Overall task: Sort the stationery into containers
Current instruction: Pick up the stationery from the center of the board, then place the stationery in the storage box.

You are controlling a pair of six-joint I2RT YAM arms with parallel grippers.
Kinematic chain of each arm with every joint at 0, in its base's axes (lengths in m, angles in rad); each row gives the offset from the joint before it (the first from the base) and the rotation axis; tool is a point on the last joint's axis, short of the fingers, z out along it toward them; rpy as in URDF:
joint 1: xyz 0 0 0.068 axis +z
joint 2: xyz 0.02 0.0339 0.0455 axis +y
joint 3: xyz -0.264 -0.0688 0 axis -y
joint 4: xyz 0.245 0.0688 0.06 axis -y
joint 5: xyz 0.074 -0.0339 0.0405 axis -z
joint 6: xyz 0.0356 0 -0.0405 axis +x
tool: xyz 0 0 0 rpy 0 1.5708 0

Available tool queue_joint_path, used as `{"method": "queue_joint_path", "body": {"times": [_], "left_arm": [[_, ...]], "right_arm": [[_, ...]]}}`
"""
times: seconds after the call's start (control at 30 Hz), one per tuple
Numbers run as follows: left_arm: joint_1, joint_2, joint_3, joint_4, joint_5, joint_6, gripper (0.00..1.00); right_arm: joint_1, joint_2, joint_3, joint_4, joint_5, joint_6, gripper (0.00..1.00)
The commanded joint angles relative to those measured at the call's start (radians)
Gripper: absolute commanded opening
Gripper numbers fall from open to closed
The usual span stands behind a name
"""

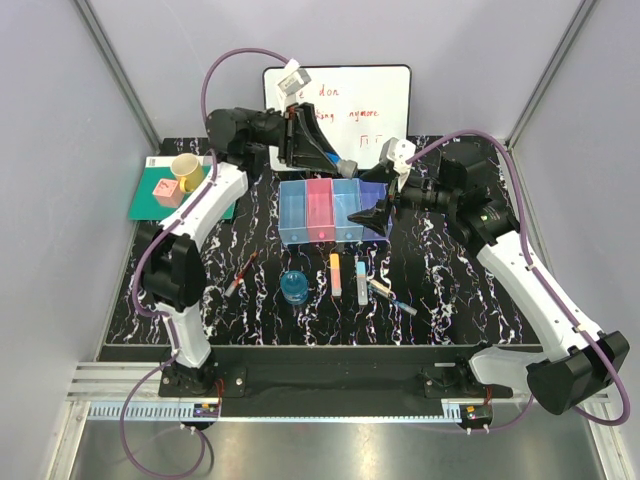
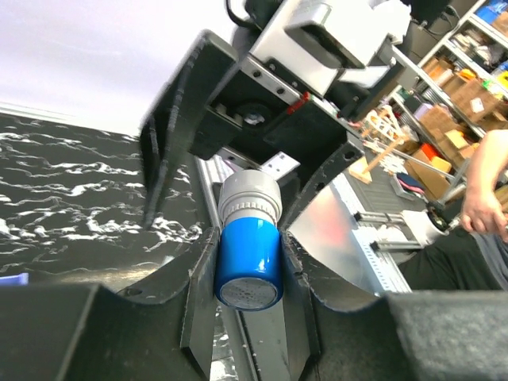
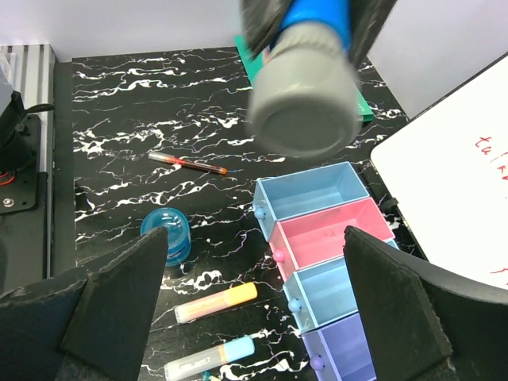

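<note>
My left gripper (image 2: 250, 274) is shut on a blue tube with a grey cap (image 2: 248, 254), holding it in the air behind the containers (image 1: 330, 212); the tube (image 3: 305, 87) looms at the top of the right wrist view. The containers are four joined open bins: blue (image 3: 313, 194), pink (image 3: 337, 230), blue (image 3: 337, 290) and purple (image 3: 353, 353). My right gripper (image 1: 372, 212) hangs open over the purple end with nothing between its fingers. On the table in front lie a round blue cup-like container, a dark-red pen (image 1: 241, 273), an orange marker (image 1: 336, 273), a light-blue marker (image 1: 361, 282) and small pens (image 1: 390, 296).
A yellow cup (image 1: 186, 170) and a pink cube (image 1: 166, 190) stand on a green mat (image 1: 145, 205) at the back left. A whiteboard (image 1: 375, 95) leans against the back wall behind the bins. Grey walls close in both sides.
</note>
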Motion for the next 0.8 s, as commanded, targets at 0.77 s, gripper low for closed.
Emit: {"method": "queue_joint_path", "body": {"times": [0.77], "left_arm": [[0.031, 0.019, 0.265, -1.891, -1.239, 1.704, 0.00]], "right_arm": [[0.022, -0.061, 0.002, -0.094, 0.304, -0.087, 1.00]]}}
